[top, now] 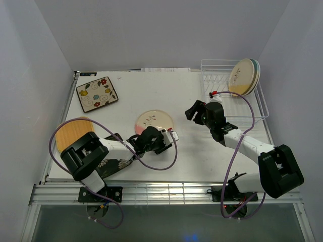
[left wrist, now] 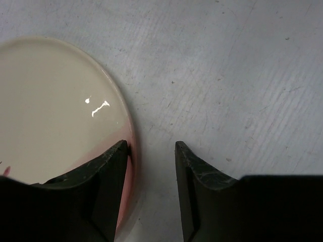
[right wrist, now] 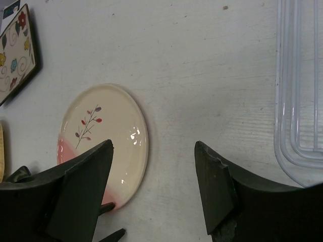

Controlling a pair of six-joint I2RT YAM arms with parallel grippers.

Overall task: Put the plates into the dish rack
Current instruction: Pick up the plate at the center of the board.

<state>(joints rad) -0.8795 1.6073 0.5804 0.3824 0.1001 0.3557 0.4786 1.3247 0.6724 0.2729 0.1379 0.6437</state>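
Left gripper [left wrist: 151, 147]: fingers apart, nothing clamped. One finger sits over the pink rim of the pink-half plate [top: 154, 120], the other over bare table [top: 202, 151]. Right gripper [right wrist: 154, 146]: fingers wide apart, empty, between that plate and the dish rack [top: 258, 108]. Plate lies flat, well left of the rack; other plates [top: 244, 75] stand on edge at the rack's far end.

Risk: glossy glazed ceramic, thin round rim flush with the table. A finger may skid over it or shove the plate rather than grip. Rack is thin white wire; a hard set-down could chip the rim.
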